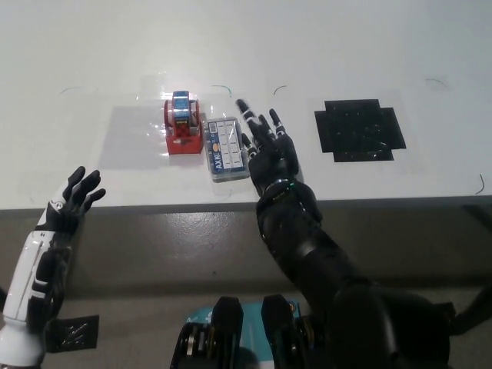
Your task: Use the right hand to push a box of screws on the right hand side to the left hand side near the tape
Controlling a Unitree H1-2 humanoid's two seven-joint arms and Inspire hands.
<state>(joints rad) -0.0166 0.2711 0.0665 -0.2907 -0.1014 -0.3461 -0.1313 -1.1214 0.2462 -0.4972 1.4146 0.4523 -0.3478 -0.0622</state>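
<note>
The clear box of screws with a blue side label lies flat on the white table, its left edge touching or nearly touching the red tape dispenser. My black right hand is open with fingers spread, pressed against the box's right edge. My white left hand rests open at the lower left, its fingers above the table's front edge.
A black cross-shaped mat lies on the table to the right of my right hand. A pale grey rectangle is marked on the table left of the tape dispenser. The table's front edge runs just below the box.
</note>
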